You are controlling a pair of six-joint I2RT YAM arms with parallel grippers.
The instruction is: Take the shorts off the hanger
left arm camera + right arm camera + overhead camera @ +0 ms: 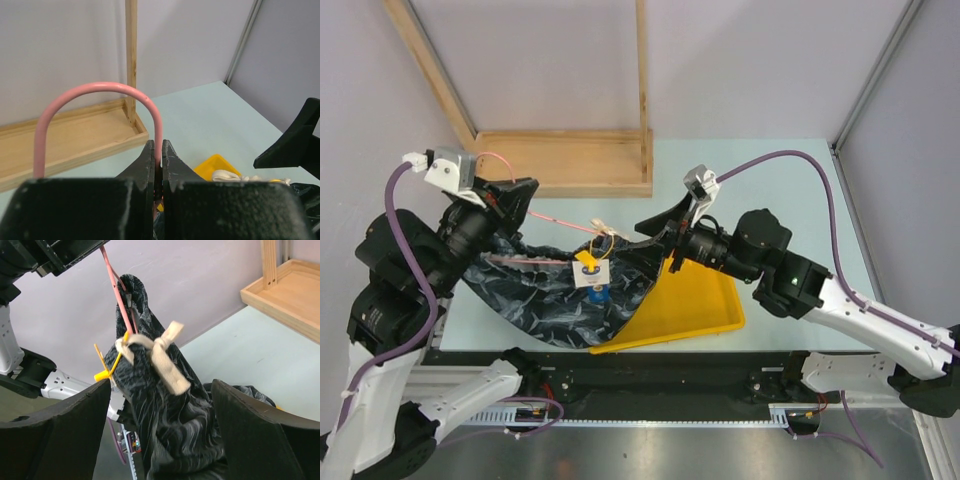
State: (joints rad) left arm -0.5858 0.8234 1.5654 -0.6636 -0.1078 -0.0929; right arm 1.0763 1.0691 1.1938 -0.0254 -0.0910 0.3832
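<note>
**Snag risk at the waistband: hanger clamped, shorts ungripped**

Shorts (545, 295) sag like a sling over the near edge of the worktop (770, 190), left of mid-span. Their right end laps the left rim of the yellow tray (705, 305), which sits at about the middle of the near edge. Paper tags (588, 268) dangle at the middle of the sling.

Right gripper (161, 385) has its fingers spread wide. Fabric stands between them, with no pinch on it that I can see. Left gripper (157, 150) is pinched tight on the hanger (100, 89), on the wire just under the hook's arch. Wooden frame (565, 160) sits at the far edge, well apart.

Risks, my read:
- Drawstring knot (160, 357) and the yellow tag loop sit right at the wire, so a straight pull could hook them on a shoulder notch.
- The left hold is on thin round wire only, so a side load from the shorts could spin the hanger in the jaws.
- The fabric looks slick and a shallow bite may slip.
- The belly of the shorts is already at the near edge, so once freed they could slide off the worktop or drag the tray.

Orientation:
- Shorts: the long axis runs left-right, roughly parallel to the near edge, with the waist bunched high at the middle.
- Hanger: the hook points up and toward the far left corner, and the long axis slopes from the left gripper down into the waistband toward mid-worktop.
</note>
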